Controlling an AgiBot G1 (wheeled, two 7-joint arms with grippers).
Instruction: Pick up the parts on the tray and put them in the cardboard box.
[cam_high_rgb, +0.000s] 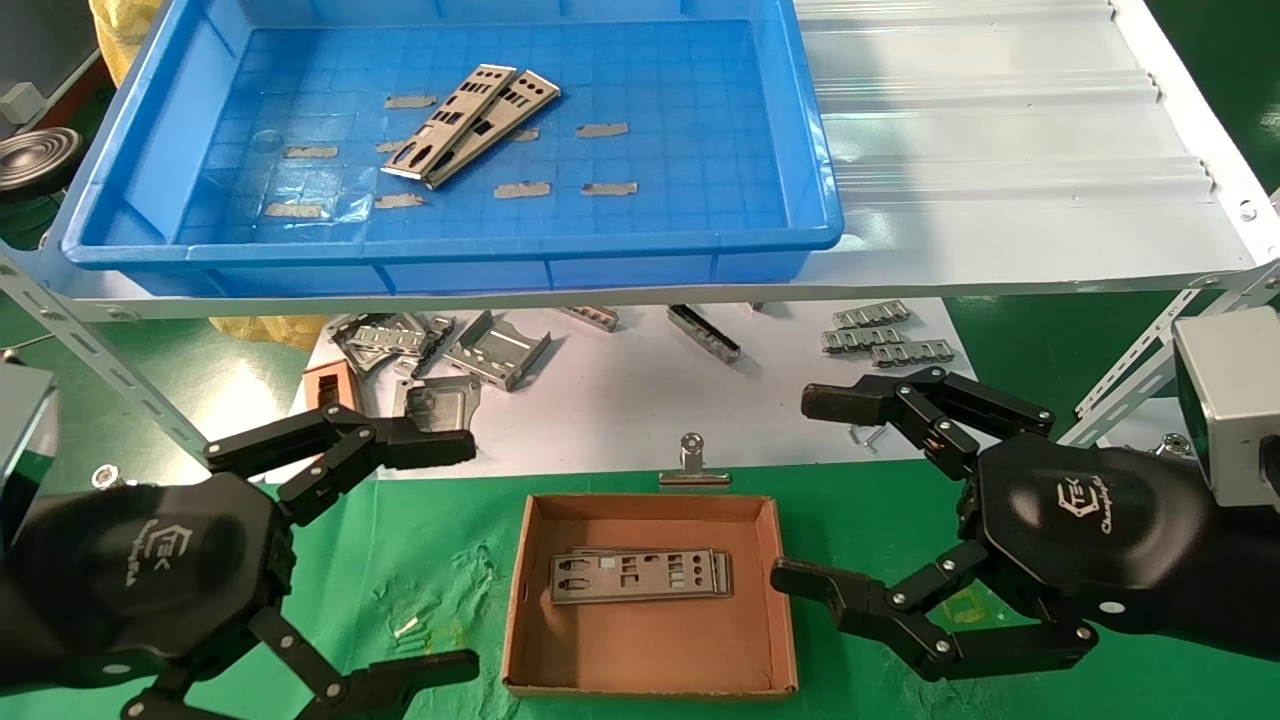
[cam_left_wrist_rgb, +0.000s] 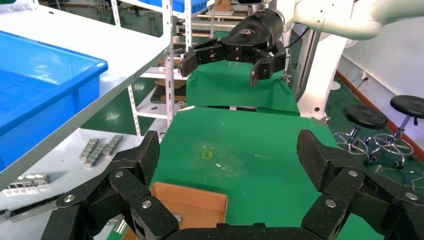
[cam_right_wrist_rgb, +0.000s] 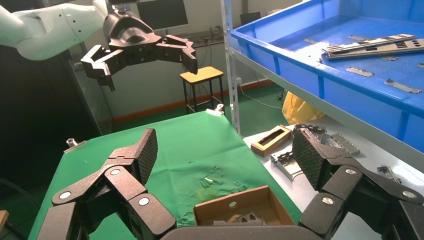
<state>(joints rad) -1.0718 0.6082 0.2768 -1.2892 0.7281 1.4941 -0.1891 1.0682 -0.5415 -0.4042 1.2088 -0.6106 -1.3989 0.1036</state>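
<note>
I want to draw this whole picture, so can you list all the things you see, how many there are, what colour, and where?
tray: one, bright blue, on the white upper shelf.
parts in the tray: two, silver-grey, overlapping near its middle.
tape scraps: several, beige, on the tray floor.
cardboard box: one, brown, on the green cloth between the arms.
parts in the box: a small silver-grey stack, count unclear.
brackets and clips: many, grey, on the white lower surface.
binder clip: one, silver, just behind the box.
left gripper: black, jaws open, left of the box.
right gripper: black, jaws open, right of the box.
</note>
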